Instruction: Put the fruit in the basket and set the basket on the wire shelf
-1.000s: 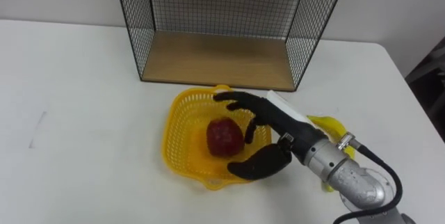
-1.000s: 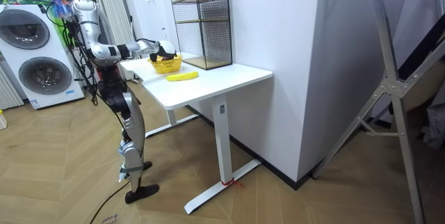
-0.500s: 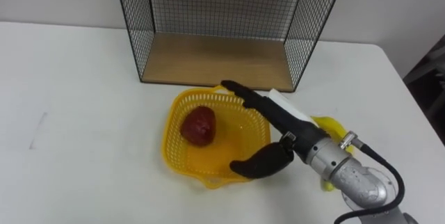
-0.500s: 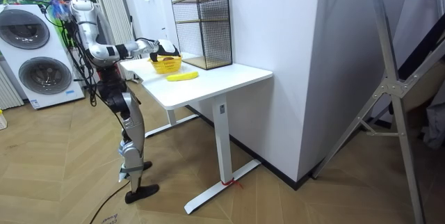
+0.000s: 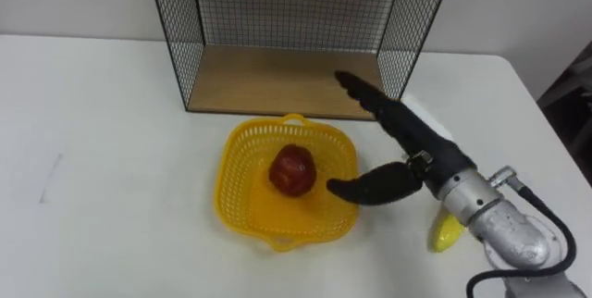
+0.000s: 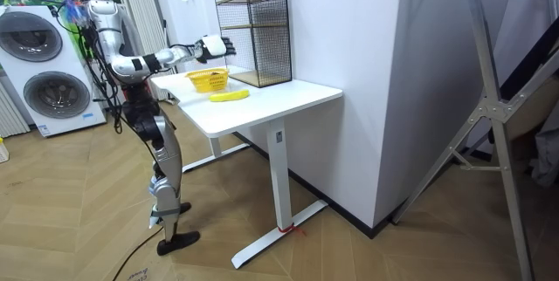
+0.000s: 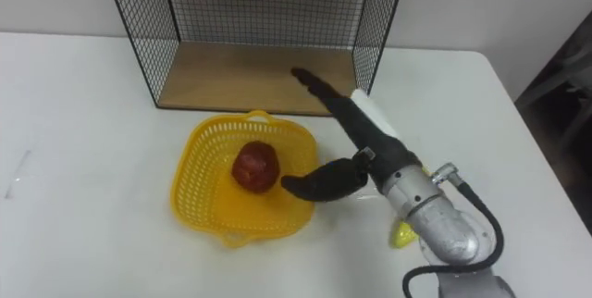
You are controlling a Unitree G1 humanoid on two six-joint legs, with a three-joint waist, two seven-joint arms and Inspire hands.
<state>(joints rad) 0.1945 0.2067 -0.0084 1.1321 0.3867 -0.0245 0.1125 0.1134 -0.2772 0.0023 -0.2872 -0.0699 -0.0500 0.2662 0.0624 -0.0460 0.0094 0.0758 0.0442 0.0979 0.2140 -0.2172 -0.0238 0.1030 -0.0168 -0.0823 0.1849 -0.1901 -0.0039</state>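
On the white table (image 5: 92,131), the wire shelf (image 5: 287,80) stands at the yellow basket's (image 5: 227,182) 12 o'clock. The right hand (image 5: 407,145) hovers at its 3 o'clock, fingers straight, empty. 1 red fruit (image 5: 292,169) lies inside the basket, and the banana (image 5: 445,230) lies at 4 o'clock.

No legible txt, labels, nos. or signs on any obj.

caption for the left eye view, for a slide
Red fruit in the yellow basket, open right robot hand beside it, banana on the table, wire shelf behind.
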